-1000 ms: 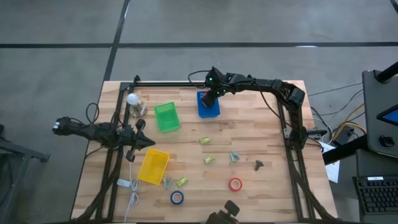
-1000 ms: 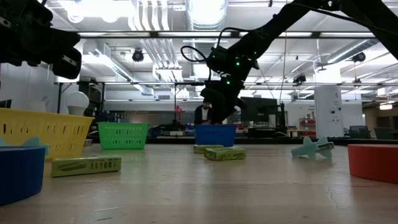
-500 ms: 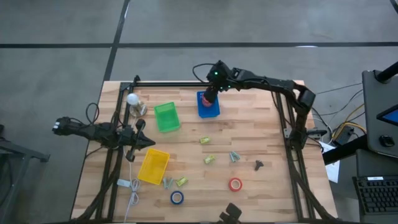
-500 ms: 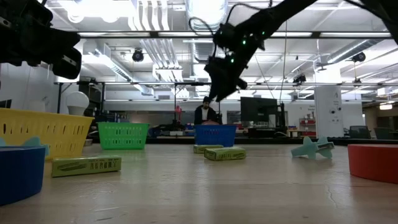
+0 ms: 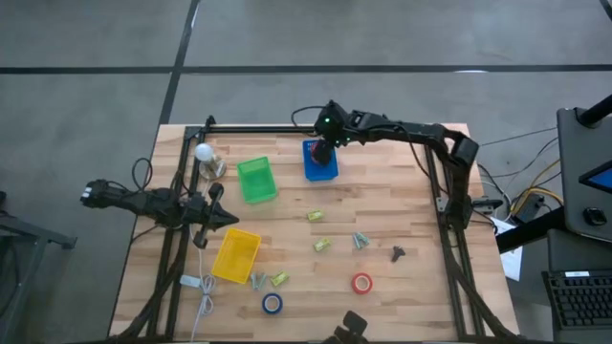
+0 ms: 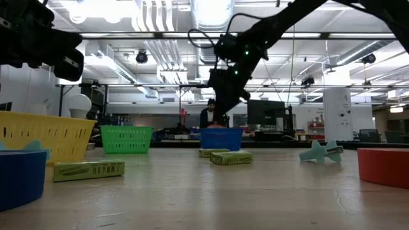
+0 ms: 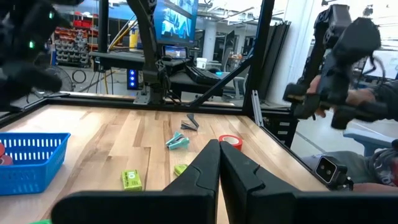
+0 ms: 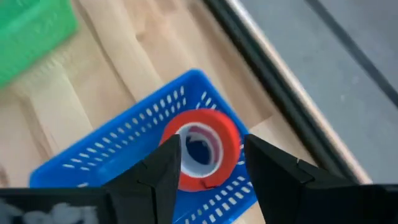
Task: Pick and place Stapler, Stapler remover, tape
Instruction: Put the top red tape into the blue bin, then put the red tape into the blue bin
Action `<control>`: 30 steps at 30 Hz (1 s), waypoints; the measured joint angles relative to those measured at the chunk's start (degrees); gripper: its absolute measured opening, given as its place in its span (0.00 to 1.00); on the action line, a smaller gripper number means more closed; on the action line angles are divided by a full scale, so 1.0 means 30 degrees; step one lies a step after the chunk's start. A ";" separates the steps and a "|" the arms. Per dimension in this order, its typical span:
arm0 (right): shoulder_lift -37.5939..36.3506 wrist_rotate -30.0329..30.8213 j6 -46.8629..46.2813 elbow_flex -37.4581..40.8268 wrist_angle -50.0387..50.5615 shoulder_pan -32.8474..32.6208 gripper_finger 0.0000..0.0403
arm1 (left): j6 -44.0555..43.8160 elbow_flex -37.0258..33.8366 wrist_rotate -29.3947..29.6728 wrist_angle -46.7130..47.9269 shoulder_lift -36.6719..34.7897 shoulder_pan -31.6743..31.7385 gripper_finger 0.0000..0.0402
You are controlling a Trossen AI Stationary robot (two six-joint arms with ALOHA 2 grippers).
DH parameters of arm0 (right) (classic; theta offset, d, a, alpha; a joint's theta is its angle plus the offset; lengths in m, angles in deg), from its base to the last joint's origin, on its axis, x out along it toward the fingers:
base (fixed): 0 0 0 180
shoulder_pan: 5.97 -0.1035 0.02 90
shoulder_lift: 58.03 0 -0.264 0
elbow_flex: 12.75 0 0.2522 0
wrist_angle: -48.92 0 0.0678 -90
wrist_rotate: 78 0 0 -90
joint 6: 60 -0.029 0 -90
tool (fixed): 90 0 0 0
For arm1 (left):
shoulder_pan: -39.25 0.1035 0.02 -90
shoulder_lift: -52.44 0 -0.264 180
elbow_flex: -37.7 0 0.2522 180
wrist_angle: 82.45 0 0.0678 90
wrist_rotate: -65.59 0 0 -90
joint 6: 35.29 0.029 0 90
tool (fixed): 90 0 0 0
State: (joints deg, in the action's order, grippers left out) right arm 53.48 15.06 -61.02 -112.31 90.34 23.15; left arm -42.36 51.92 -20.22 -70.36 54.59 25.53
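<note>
Basically near edge: blue tape (image 5: 273, 303) and red tape (image 5: 361, 283) flat on the bench (image 5: 402, 201).
Left side: left hand (image 7: 219, 163) clenched, hovering beside yellow bin (image 5: 235, 255).
Mid: green bin (image 5: 255, 180) left of blue bin (image 5: 320, 162).
Far: right hand (image 8: 208, 163) released above blue bin; another red tape (image 8: 200, 148) lying inside it.

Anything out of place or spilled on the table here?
Nothing stands out. The right gripper hangs open above the blue bin with a red tape lying inside; other items lie loose on the table, none damaged.
</note>
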 joint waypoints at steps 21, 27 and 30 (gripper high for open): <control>0.0503 0.2667 0.1210 -0.0059 0.1033 -0.0599 0.15 | 0.0000 0.0000 0.0058 0.0000 0.0000 0.0000 0.04; -0.1431 0.2444 0.0563 0.0417 0.2906 -0.2054 0.06 | 0.0000 0.0003 0.0051 0.0000 0.0000 0.0000 0.04; -0.2658 0.2052 -0.0230 0.1177 0.3979 -0.3025 0.03 | -0.0001 0.0001 0.0051 0.0000 0.0000 -0.0004 0.04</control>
State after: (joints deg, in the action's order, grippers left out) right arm 45.51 21.22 -61.71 -108.78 102.28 14.08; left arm -42.37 51.92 -20.07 -70.36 54.59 25.52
